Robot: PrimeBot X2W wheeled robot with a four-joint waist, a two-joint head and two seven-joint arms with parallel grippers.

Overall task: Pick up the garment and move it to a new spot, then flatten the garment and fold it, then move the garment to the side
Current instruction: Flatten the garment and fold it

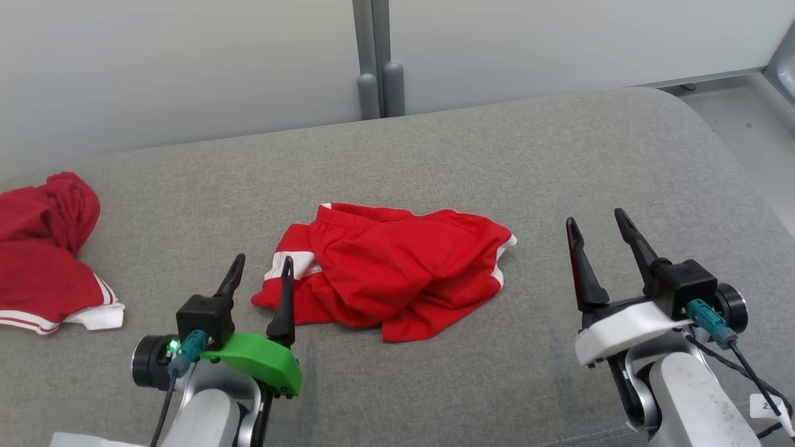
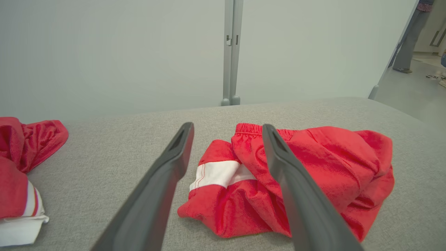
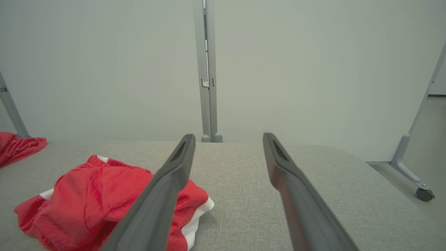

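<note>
Loosely crumpled red shorts lie mid-bench; both grippers spread and empty

Centre of the head view: the red shorts [image 1: 388, 273] lie in a rumpled heap on the grey fabric-covered bench [image 1: 497, 155], folded over themselves. A gathered elastic waistband runs along their upper edge, a broad white band crosses the leg at their left, and white trim shows at their right edge.

The left gripper [image 1: 261, 259], at the lower left, has its fingers released and wide apart, holding nothing. One fingertip overlaps the shorts' left edge in the picture; it does not touch the cloth. The right gripper [image 1: 595, 217], at the lower right, is likewise spread and empty, well apart from the shorts.

In the left wrist view one dark finger covers part of the shorts; in the right wrist view a finger hides a strip of them. A second red garment [image 1: 43, 248] with white-striped hem is cut off by the left edge of the frame.

A small white label [image 1: 767, 406] at the lower right corner is cut off and too blurred to read.
</note>
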